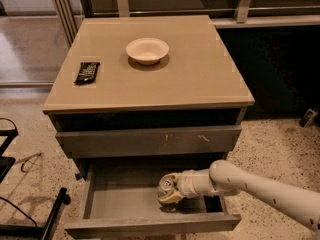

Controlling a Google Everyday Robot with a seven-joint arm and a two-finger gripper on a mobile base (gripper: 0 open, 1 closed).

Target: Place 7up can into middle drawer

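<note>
The gripper (170, 196) holds one 7up can (165, 183) inside one middle drawer (125, 202).

We look down from one high camera, in front of the cabinet (195, 79) and fairly near, facing its open drawer (125, 201); the gripper (168, 193), closed around the can (165, 183), sits at lower centre of frame

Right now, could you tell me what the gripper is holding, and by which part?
The gripper holds the 7up can by its sides, inside the open middle drawer.
</note>
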